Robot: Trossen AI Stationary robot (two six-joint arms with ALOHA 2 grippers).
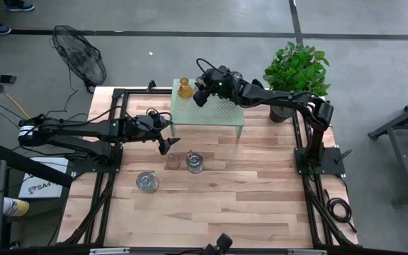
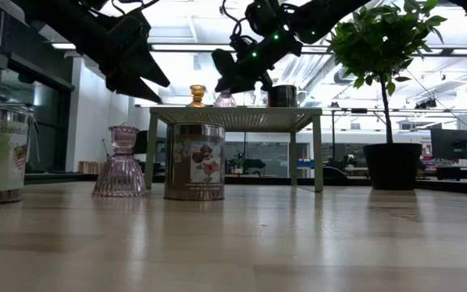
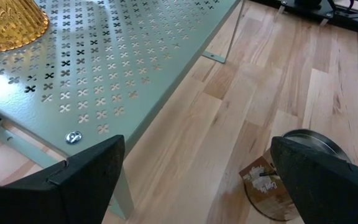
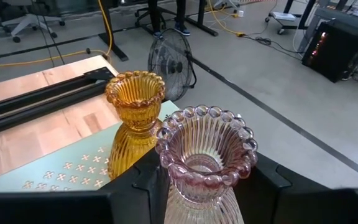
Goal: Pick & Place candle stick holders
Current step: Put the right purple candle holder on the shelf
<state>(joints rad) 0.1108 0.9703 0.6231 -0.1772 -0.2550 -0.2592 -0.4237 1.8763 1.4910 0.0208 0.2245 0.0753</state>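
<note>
Pink glass holder [image 4: 205, 163] gripped in right tool [image 4: 205, 186] beside amber holder [image 4: 135, 107] on stand [image 1: 207, 110]; left tool [image 1: 167, 144] spread wide, empty; one pink holder and two cans wait on desk [image 1: 225, 191].

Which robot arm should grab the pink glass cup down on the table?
Probably the left: its open left gripper hangs right beside the pink holder on the table. The right gripper is busy on the green stand, holding another pink holder.

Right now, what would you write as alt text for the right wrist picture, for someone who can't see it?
The right gripper holds a pale pink glass candle holder between its dark fingers, just beside an amber glass holder standing on the pale green perforated stand. Beyond are the wooden table, a floor fan and grey floor.
</note>
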